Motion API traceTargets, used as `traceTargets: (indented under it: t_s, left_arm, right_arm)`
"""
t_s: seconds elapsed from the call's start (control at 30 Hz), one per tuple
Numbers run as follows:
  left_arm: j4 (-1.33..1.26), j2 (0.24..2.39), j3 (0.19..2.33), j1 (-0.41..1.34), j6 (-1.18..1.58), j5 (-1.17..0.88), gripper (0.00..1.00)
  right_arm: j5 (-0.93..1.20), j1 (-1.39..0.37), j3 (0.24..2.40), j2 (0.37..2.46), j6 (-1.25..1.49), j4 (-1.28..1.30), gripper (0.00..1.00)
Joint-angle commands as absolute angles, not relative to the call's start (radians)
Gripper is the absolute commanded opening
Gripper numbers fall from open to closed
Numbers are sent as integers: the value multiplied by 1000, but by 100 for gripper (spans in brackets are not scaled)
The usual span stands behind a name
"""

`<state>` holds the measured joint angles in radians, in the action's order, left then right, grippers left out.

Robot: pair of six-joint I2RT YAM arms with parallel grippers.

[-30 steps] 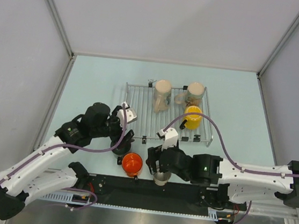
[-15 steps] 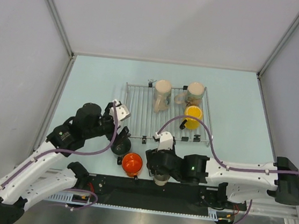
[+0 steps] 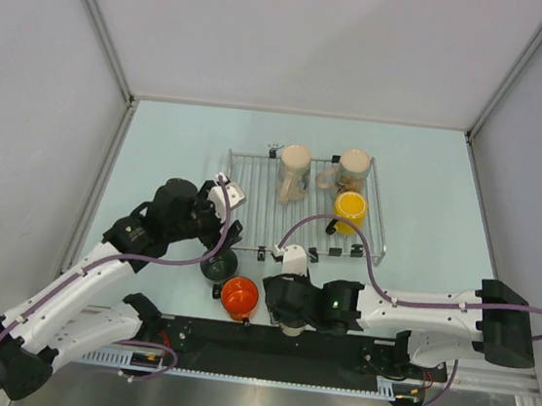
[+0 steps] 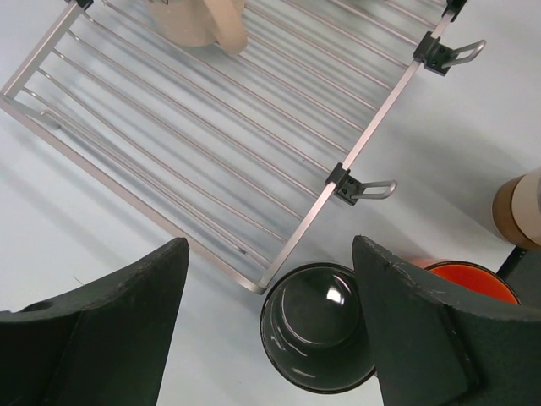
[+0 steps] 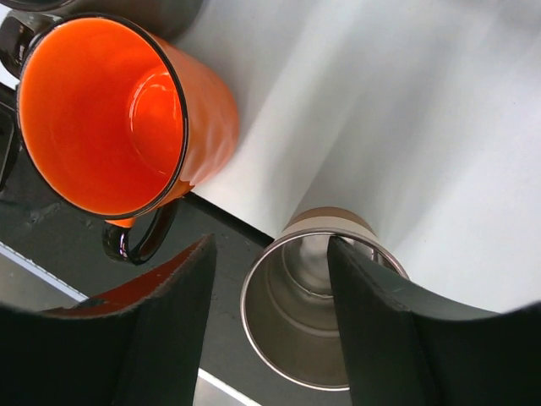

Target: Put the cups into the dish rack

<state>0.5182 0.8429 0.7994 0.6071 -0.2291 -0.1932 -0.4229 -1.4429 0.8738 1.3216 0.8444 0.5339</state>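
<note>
From above, the steel mug (image 5: pixel 314 338) is showing as little more than a sliver at the near edge of the table (image 3: pixel 430 182), with the right gripper (image 5: pixel 270 244) covering it. The right wrist view is showing its open mouth sitting between the two spread fingers, though I cannot tell whether the pads are touching its wall. Its shiny inside is catching the light, and part of its rim is running behind one finger. The dark grey-green mug (image 4: pixel 319 338) is standing upright just off the near corner of the dish rack (image 4: pixel 211 127), between the widely parted fingers of the left gripper (image 4: pixel 270 249), its lower edge just inside the frame. The glossy orange mug (image 5: pixel 106 114) is standing between those two. A cream mug (image 3: pixel 294 174), a second cream mug (image 3: pixel 355 166) and the yellow mug (image 3: pixel 349 210) are sitting on the rack's middle and right
</note>
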Motion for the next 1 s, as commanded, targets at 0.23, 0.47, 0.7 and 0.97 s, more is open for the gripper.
traceTargets:
  t_s: [0.23,0.47,0.7,0.97]
  left_arm:
    - [445,879,813,571,-242,-204,83]
    - [463,867,845,560,-241,-201,84]
    - [472,854,867,558,-233,-218,84]
    - [439,822,873,549,-198,-267,91]
  right_arm:
    - [-403,-1454,864,1341,900,542,31]
    - [-358,-1450,854,1364,910,543,23]
    - [-351,-1442,899,1361,911,617,0]
    - [-430,-1474,1008,1076,769,529,0]
